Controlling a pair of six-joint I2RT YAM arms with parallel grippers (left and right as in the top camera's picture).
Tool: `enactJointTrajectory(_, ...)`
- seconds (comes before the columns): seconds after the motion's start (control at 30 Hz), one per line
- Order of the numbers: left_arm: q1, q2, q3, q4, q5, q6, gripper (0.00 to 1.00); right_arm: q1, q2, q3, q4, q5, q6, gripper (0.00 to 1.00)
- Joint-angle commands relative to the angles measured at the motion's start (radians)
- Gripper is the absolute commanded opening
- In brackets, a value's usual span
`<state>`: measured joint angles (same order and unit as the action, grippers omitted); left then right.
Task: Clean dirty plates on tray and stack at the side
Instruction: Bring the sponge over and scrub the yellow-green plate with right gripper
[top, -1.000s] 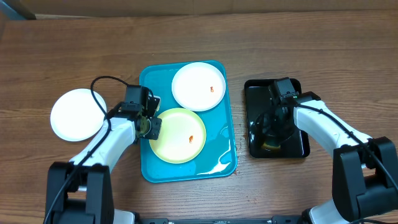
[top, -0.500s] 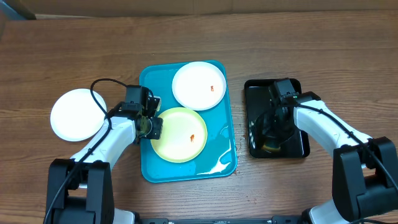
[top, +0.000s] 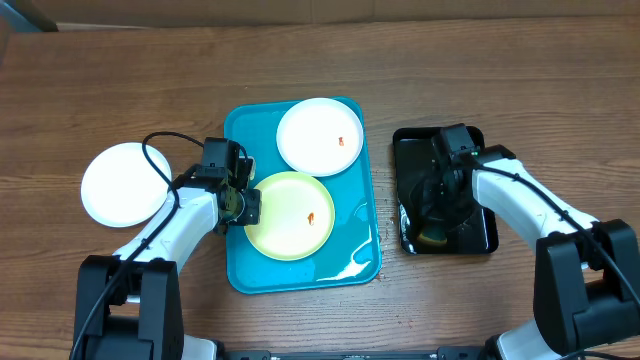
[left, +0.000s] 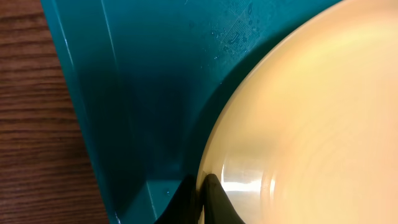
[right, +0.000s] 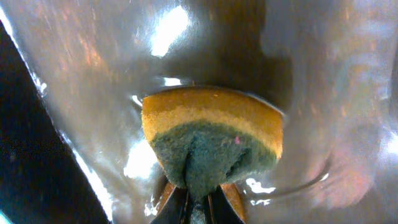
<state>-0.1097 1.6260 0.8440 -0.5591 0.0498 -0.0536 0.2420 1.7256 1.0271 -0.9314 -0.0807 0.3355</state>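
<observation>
On tray (top: 356, 257), yellow-green plate (top: 292, 216) rim in left gripper (top: 246, 206), sponge (right: 211, 140) in right gripper (right: 198, 200)

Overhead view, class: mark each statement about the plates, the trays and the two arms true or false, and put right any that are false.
1. The blue tray holds the yellow-green plate and the upper white plate. True.
2. The left white plate, on the table, bears an orange smear. False: no smear shows on it; the smears are on the two plates in the tray.
3. The right gripper pinches a sponge in the black tray. True.
4. The left gripper grips the upper white plate. False: it is shut on the yellow-green plate's left rim.
</observation>
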Motion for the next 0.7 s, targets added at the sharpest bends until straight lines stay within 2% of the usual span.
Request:
enactJointTrajectory(0.0,-0.003,0.014,-0.011,-0.016,-0.012,-0.022,0.04,0.014,-0.030,0.123,-0.073,-0.019,-0.019,0.04)
enactJointTrajectory(0.17,-0.003,0.014,-0.011,-0.014,0.027,-0.024,0.04,0.100,-0.106,0.203,-0.135,-0.021,-0.045,0.04)
enactJointTrajectory(0.3,-0.003,0.014,-0.011,-0.015,0.042,-0.066,0.04,0.224,-0.114,0.203,-0.101,-0.126,-0.043,0.04)
enactJointTrajectory(0.5,-0.003,0.014,-0.011,-0.016,0.082,-0.067,0.04,0.386,-0.110,0.203,0.066,-0.148,-0.010,0.04)
enactJointTrajectory(0.67,-0.003,0.014,-0.011,-0.016,0.111,-0.085,0.04,0.499,-0.064,0.201,0.203,-0.072,0.088,0.04)
